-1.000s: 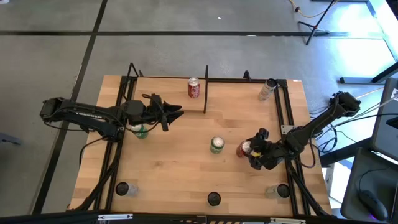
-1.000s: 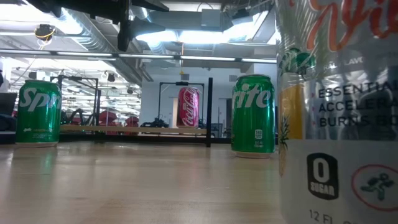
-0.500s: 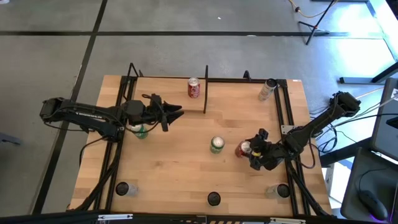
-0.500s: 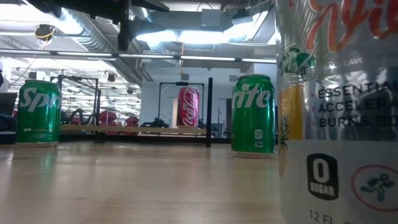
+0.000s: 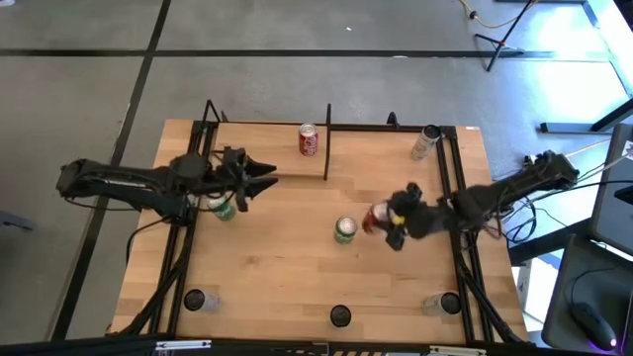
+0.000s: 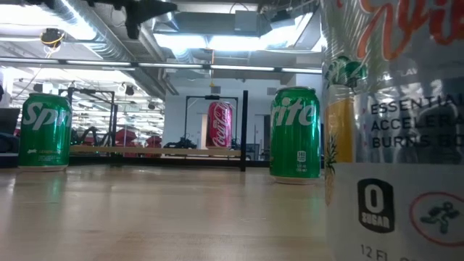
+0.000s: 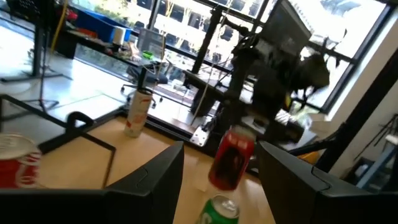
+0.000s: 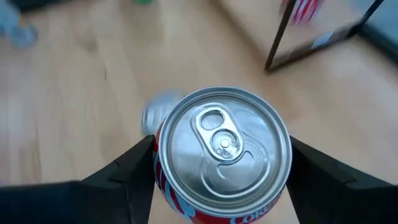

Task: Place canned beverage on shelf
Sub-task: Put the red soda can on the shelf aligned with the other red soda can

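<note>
My right gripper [image 5: 392, 220] is shut on a red can [image 5: 377, 218], held above the table's middle right, next to an upright green can [image 5: 344, 229]. The shelf [image 5: 259, 146] is at the table's far edge, a wood board between black rods; another red can [image 5: 309, 139] stands upright on it. My left gripper [image 5: 259, 176] is open and empty, in the air near the shelf's front. A second green can [image 5: 223, 207] stands below my left arm. The held can also shows in the left wrist view [image 7: 231, 158]. My right gripper pinches the red can's side wall just below its top rim [image 8: 163, 163], one finger [image 8: 127, 171] on each side. The fingers come from the table's right side, slanting down. The can is lifted clear of the table and hangs tilted [image 7: 229, 163].
A silver can [image 5: 427, 141] stands at the far right by black rails [image 5: 447, 168]. More cans stand along the front edge [image 5: 339, 316], one close to the low camera [image 6: 395, 130]. There is bare wood between the green cans and the shelf.
My right gripper has lifted the red can off the table and carried it toward the far and left, close to the middle green can; the can is now tilted. My left gripper has drawn back a little toward the table's left edge.
</note>
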Controlling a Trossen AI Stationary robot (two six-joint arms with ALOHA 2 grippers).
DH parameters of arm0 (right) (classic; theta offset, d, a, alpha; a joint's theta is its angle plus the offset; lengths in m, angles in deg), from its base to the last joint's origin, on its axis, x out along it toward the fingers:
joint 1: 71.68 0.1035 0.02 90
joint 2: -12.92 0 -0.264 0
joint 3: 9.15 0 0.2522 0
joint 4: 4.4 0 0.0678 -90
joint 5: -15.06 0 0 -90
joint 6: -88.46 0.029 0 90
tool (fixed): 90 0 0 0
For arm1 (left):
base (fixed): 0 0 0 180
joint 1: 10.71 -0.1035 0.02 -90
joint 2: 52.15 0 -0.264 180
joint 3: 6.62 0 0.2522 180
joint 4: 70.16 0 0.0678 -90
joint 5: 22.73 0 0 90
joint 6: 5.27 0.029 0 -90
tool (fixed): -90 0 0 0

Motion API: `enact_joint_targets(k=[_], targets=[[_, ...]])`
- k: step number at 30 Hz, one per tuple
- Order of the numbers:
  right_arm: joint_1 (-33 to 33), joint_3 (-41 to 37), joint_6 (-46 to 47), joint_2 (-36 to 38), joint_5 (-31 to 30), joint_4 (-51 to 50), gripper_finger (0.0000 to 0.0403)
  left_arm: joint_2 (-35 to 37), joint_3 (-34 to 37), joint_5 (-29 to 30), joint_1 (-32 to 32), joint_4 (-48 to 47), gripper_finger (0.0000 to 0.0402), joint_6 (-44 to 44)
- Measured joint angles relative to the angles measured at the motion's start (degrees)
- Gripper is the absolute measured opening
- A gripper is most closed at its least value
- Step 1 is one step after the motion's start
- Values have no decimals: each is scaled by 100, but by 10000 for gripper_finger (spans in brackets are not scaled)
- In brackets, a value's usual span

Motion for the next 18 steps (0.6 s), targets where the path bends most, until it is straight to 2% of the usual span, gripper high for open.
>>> enact_joint_targets(k=[5, 10, 18], targets=[[-914, 1219, -987, -570, -44, -185, 261, 454, -2, 25, -170, -586, 195, 495], [-1756, 2485, -1837, -1576, 115, -166, 261, 729, -2, -22, -411, -977, 195, 692], [-2556, 4266, -2255, -3319, 462, -72, 261, 792, -1, -17, -704, -1404, 195, 662]])
